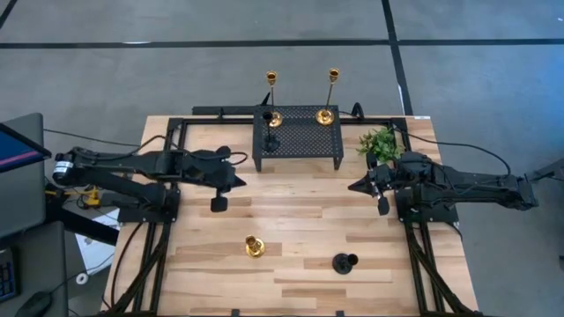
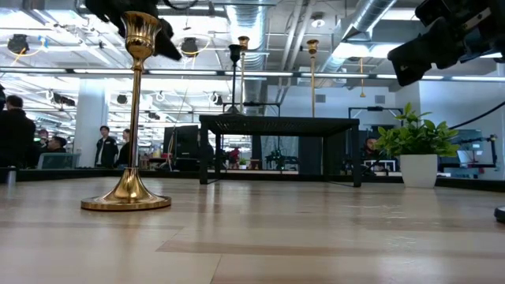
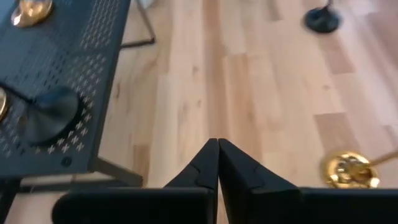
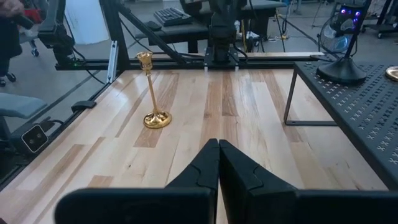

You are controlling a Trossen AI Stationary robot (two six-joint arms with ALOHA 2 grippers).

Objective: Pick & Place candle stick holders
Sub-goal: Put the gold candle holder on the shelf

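High view: no readable writing on rack.

**Where things stand**

We see the rack at the table's back edge, three holders on it. The plant sits right of it. Two holders stand apart near the front.

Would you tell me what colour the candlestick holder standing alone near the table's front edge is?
Shiny gold; the holder shows best in the right wrist view.
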